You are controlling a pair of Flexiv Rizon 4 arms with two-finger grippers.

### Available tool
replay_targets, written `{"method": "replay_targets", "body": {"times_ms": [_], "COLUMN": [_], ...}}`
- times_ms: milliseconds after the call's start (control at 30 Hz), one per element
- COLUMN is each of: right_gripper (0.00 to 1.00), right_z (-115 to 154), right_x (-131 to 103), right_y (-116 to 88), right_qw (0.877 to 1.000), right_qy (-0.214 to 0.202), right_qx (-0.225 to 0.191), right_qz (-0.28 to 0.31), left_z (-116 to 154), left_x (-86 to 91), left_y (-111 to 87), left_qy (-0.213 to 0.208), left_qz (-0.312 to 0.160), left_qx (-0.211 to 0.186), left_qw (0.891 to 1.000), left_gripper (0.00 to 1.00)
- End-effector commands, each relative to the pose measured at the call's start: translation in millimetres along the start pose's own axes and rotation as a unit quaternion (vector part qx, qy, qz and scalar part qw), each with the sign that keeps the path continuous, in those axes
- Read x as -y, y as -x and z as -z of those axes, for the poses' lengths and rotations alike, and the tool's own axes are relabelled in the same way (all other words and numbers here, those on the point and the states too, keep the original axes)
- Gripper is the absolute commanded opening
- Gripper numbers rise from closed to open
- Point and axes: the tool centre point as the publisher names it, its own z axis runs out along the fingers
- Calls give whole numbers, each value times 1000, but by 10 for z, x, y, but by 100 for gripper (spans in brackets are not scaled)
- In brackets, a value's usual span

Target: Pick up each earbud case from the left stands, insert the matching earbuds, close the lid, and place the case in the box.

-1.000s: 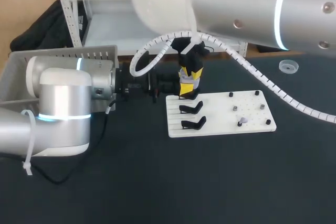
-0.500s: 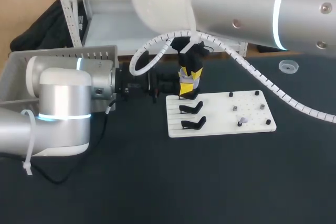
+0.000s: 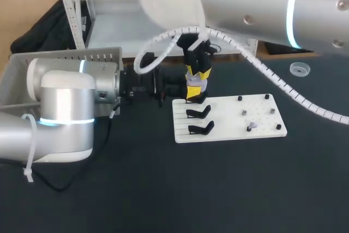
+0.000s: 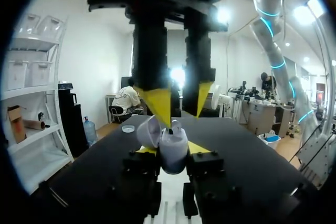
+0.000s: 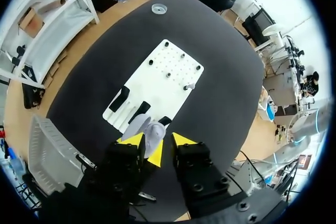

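Left end effector [image 4: 170,149] clamps the open-lidded earbud case [image 4: 173,156], an earbud [image 4: 176,125] at its mouth; right end effector [image 4: 181,116] just above, grip unclear.

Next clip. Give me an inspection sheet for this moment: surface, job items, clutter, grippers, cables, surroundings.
Surface: dark table with a white board lying on it.
Job's things: earbud case, lid open, held near the board's far edge; black stands on the board, those in view empty; grey box behind the left arm.
Clutter: small clear dish on the table's right side.
Grippers: left gripper shut on the case; right gripper open, just above it.
Cables: white spiral conduit hanging over the board; black cable by the left arm.
Surroundings: nothing seen reaching over the table.
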Motion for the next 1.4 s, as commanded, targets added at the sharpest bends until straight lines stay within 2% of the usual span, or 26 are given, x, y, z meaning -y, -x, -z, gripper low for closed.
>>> {"method": "replay_targets", "body": {"times_ms": [33,133,200,300,333,367,1133,1267,1400], "right_gripper": [31,33,42,48,71,100,100,100,100], "right_z": [122,180,209,276,312,335,310,273,209], "right_x": [302,418,492,609,656,684,724,863,963], "right_y": [13,-13,-54,-127,-159,-173,-140,-31,59], "right_qw": [999,997,995,987,983,982,982,983,983], "right_qy": [35,67,87,122,132,133,132,128,133], "right_qx": [1,-2,2,14,20,41,40,0,-11], "right_qz": [-2,22,51,100,123,129,129,128,126], "left_z": [-1,-1,-1,-1,-1,-1,-1,-1,-1], "left_x": [5,5,5,5,5,5,5,5,5], "left_y": [-7,-7,-7,-7,-7,-7,-7,-7,-7], "left_qy": [1,1,1,1,1,1,1,1,1], "left_qz": [-1,-1,-1,-1,-1,-1,-1,-1,-1], "left_qx": [1,1,1,1,1,1,1,1,1], "left_qw": [1000,1000,1000,1000,1000,1000,1000,1000,1000], "left_gripper": [0,0,0,0,0,0,0,0,0]}}
